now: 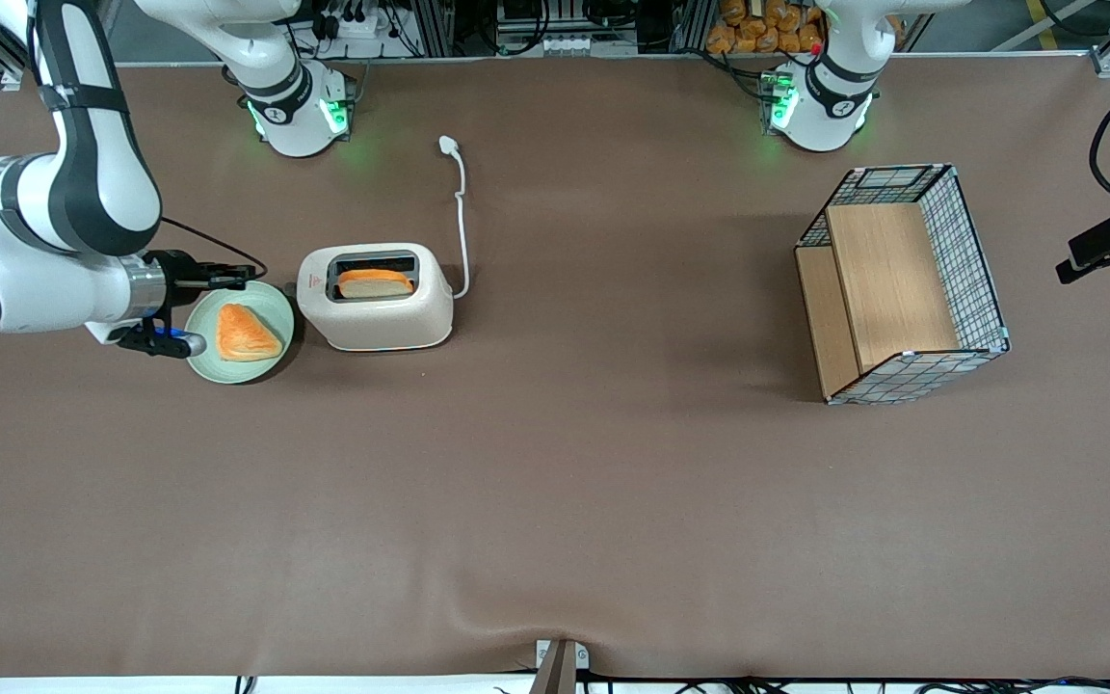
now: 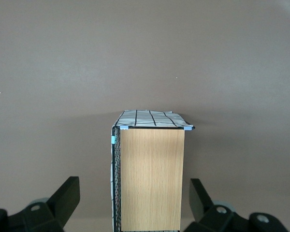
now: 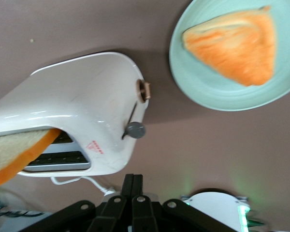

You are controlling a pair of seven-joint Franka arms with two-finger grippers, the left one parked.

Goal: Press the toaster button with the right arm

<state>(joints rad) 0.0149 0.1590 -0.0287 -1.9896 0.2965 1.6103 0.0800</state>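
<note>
The cream-white toaster [image 1: 377,299] stands on the brown table with a slice of bread [image 1: 375,282] in one slot; it also shows in the right wrist view [image 3: 82,111]. Its grey button [image 3: 135,130] sticks out of the narrow end near the red triangle sticker [image 3: 96,147], with a copper knob [image 3: 145,90] beside it. My right gripper [image 1: 249,275] is shut and empty, above the green plate's rim, a short way from the toaster's button end. In the wrist view its fingers [image 3: 133,186] are pressed together, apart from the button.
A green plate [image 1: 271,313] with a triangular toast [image 1: 245,333] lies beside the toaster toward the working arm's end. The white cord and plug [image 1: 450,146] run farther from the front camera. A wire basket with wooden boards [image 1: 902,284] stands toward the parked arm's end.
</note>
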